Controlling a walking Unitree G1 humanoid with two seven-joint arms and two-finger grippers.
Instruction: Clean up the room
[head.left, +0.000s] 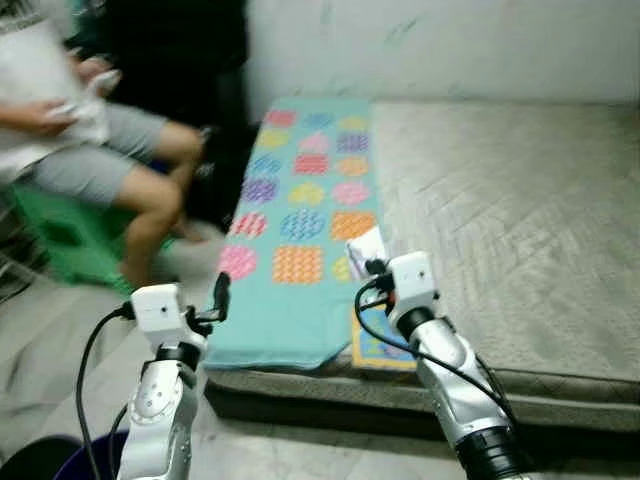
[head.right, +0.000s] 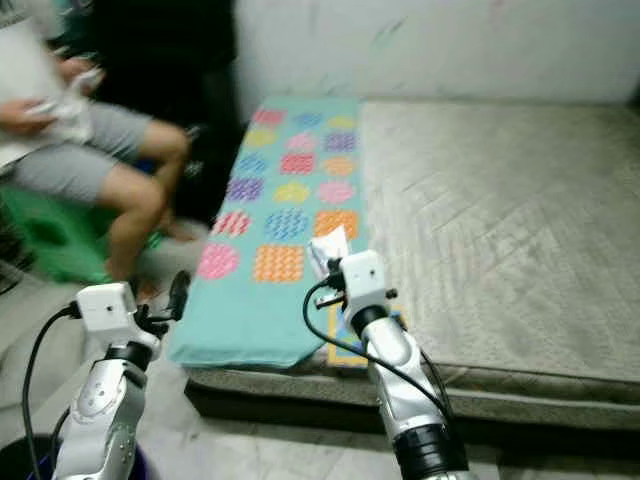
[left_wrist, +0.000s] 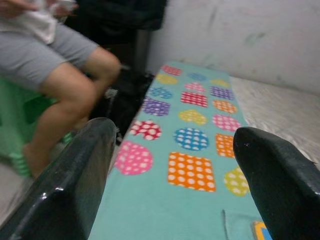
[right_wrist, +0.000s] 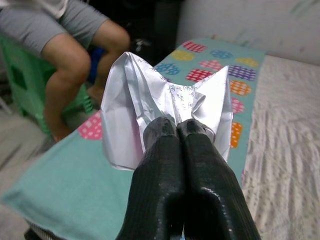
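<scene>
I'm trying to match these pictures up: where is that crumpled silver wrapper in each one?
Left eye: silver wrapper at centre, pinched by the right claw.
Right eye: just left of centre, above the wrist camera.
Left wrist: not there.
Right wrist: centre, between the shut fingers.
Shared landmark: the teal spotted blanket.

Crinkled silver wrapper (right_wrist: 165, 107), foil-like with a dull sheen, pinched between glossy black plastic fingers (right_wrist: 165, 175) of the right gripper (right_wrist: 177, 131). Same smooth, shiny black plastic on the parted fingers (left_wrist: 75, 180) of the left gripper (left_wrist: 175, 165). Soft matt fleece-like cloth for the teal dotted blanket (head.left: 290, 290). Coarse woven, quilted beige fabric on the mattress (head.left: 500, 220). Matt green plastic stool (head.left: 60, 235). Brushed silver metal arms (head.left: 455, 385).
</scene>
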